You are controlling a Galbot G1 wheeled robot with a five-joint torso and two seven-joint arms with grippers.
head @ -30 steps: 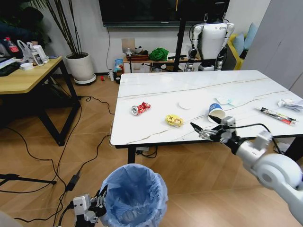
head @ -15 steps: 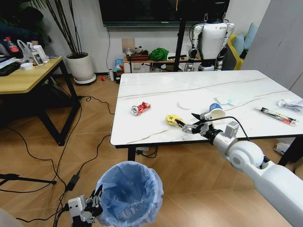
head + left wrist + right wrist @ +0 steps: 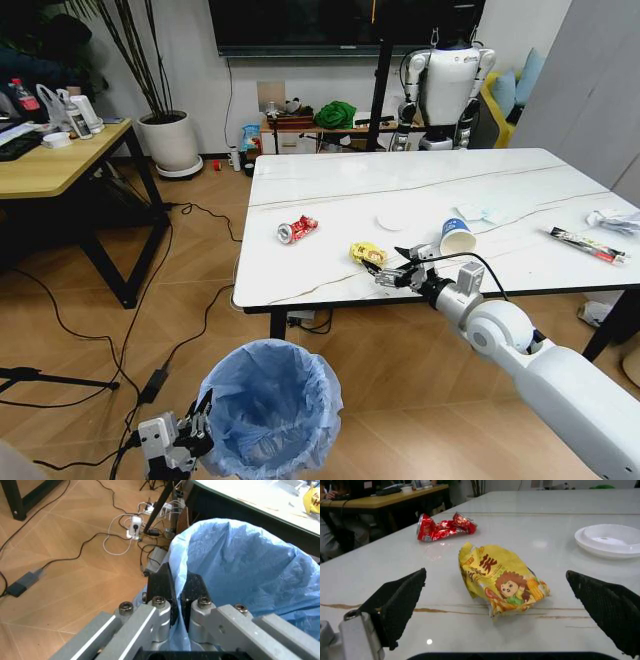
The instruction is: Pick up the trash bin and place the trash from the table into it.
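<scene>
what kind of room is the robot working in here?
Likely an office or lab lounge: a wall-mounted screen, a wooden desk with clutter, a second robot parked behind the marble table.

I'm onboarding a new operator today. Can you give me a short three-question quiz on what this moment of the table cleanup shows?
1. True or false: the right gripper is shut on the crushed red can.
2. What is the left gripper clamped on? A) a table leg B) the bagged rim of the trash bin C) a floor cable
3. Fill in: the piece of trash lying just ahead of the right gripper's open jaws is the ____.

Key
1. False: its jaws are open, and the can lies apart, farther along the table.
2. B
3. yellow wrapper
</scene>
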